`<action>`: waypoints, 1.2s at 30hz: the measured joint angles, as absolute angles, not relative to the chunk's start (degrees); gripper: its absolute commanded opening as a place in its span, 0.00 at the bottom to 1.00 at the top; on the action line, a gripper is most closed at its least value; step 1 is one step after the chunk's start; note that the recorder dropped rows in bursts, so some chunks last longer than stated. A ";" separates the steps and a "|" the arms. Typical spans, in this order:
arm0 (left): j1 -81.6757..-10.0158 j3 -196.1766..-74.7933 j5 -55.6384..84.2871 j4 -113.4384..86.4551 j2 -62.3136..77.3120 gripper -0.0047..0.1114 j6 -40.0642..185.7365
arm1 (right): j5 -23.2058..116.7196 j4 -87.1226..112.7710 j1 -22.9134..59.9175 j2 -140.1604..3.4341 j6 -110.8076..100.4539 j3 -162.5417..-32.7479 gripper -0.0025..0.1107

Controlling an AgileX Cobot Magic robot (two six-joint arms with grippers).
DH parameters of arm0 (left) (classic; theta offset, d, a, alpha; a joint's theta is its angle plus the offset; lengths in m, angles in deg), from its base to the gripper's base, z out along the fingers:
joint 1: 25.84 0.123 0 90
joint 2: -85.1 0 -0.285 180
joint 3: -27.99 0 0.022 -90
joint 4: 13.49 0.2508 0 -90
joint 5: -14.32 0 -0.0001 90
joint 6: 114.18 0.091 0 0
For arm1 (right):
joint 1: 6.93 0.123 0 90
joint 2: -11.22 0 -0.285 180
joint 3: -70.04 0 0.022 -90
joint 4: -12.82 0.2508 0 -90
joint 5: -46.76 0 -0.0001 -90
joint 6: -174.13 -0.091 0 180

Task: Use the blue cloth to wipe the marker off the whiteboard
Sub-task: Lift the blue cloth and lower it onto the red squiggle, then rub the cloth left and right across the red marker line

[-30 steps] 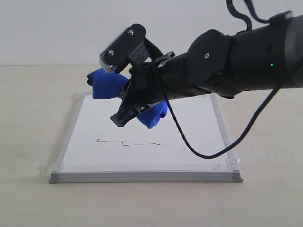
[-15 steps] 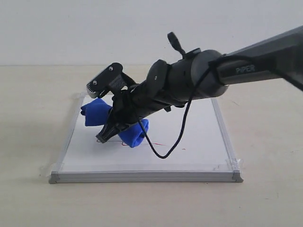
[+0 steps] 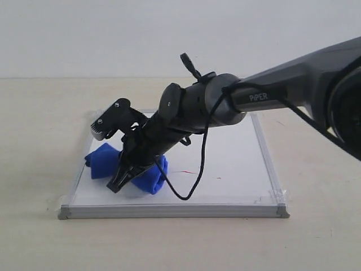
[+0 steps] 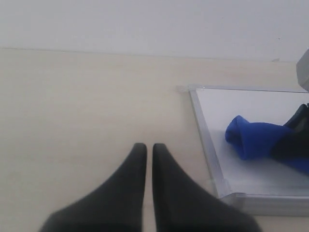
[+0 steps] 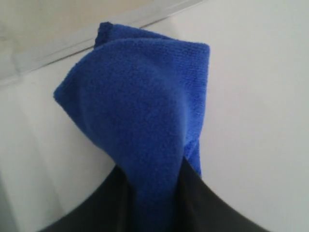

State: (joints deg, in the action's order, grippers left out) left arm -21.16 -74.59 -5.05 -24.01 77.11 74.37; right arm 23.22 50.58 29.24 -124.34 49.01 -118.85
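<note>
The whiteboard (image 3: 237, 152) lies flat on the table. My right gripper (image 3: 115, 155) reaches across to the board's near left part, shut on the blue cloth (image 3: 148, 178), which is pressed on the board surface. A short piece of the red marker line (image 3: 189, 171) and its small dot (image 3: 219, 178) show just right of the cloth; the rest is hidden under cloth and arm. In the right wrist view the cloth (image 5: 140, 101) bulges from between the fingers (image 5: 217, 208). My left gripper (image 4: 146, 147) hangs shut over bare table beside the board's frame (image 4: 205, 135), holding nothing.
The beige table (image 3: 34, 124) surrounds the board, with a pale wall behind. A loose black cable (image 3: 194, 180) from the right arm hangs over the board's middle. Clear tape (image 3: 279, 195) sticks out at the near corners.
The right gripper has come down and leftward with the cloth, from above the board's far left onto its near left, covering the left part of the line.
</note>
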 measured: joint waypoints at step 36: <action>-21.16 -74.59 -5.05 -24.01 77.11 0.08 74.37 | 16.81 11.75 38.06 -124.59 17.36 -123.97 0.02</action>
State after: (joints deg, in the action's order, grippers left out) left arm -21.16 -74.59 -5.05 -24.01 77.11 74.37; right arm 16.81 11.75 38.06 -124.59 17.36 -123.97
